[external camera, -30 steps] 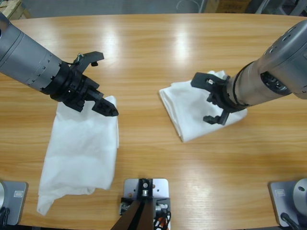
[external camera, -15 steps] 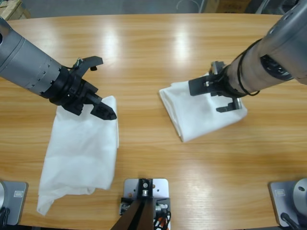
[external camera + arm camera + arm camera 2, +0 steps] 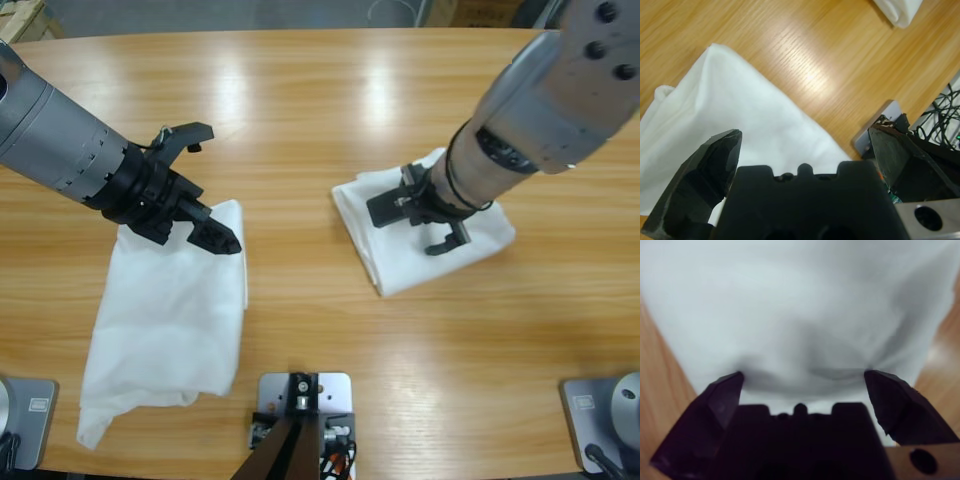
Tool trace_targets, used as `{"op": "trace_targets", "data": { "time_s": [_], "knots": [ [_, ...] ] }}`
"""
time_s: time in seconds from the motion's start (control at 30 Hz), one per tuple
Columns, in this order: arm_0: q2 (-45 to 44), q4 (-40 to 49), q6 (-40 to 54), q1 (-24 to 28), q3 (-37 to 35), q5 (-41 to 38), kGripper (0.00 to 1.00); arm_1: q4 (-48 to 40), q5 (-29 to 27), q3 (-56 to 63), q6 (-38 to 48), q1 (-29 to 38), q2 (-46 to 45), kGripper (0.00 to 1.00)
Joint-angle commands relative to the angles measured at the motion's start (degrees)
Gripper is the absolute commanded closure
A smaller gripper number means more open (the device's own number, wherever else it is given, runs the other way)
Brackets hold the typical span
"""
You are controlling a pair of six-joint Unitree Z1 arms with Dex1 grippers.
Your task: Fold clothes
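I see two white shirts on the table. The loose shirt lies flat at about 8 o'clock, reaching to the near edge; the folded shirt sits at about 3 o'clock of centre. My left gripper comes in from 9 o'clock with jaws spread wide over the loose shirt's top right corner, holding nothing, one tip over the cloth. My right gripper comes down from 1 o'clock onto the folded shirt, jaws wide apart, both tips pressing into the cloth, which dimples between them in the wrist view
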Motion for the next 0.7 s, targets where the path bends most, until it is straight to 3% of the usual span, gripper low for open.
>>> {"op": "trace_targets", "data": {
  "time_s": [0.03,0.13,0.2,0.3,0.4,0.43,0.57,0.7],
  "knots": [
    [-0.13,-0.9,0.26,-0.41,2.27,0.74,0.0,-6.16,4.42,3.2,-0.14,-1.1,5.89,0.0],
    [-0.04,-1.18,0.17,-0.41,2.2,0.74,0.0,-7.67,9.39,2.85,9.98,-1.52,6.79,0.014],
    [-0.11,-1.36,0.14,-0.41,2.18,0.6,0.0,-5.01,8.99,1.2,36.84,-1.54,8.49,0.0],
    [-0.22,-1.36,0.17,-0.41,2.45,0.62,0.0,9.95,8.79,-8.79,60.94,-2.42,15.14,0.0],
    [-0.22,-1.41,0.26,-0.41,2.53,0.66,0.0,30.6,8.6,-24.33,68.04,-2.77,26.18,0.0],
    [-0.18,-1.43,0.26,-0.41,2.53,0.66,0.0,32.69,8.74,-26.33,69.61,-2.77,27.99,0.0],
    [-0.62,-1.43,0.17,-0.41,2.94,0.66,0.0,23.06,8.6,-24.04,80.07,-2.86,20.29,0.0],
    [-0.92,-1.68,-0.05,-0.41,3.47,0.6,0.0,19.93,4.08,-24.64,91.93,-2.95,12.87,0.0]
  ]
}}
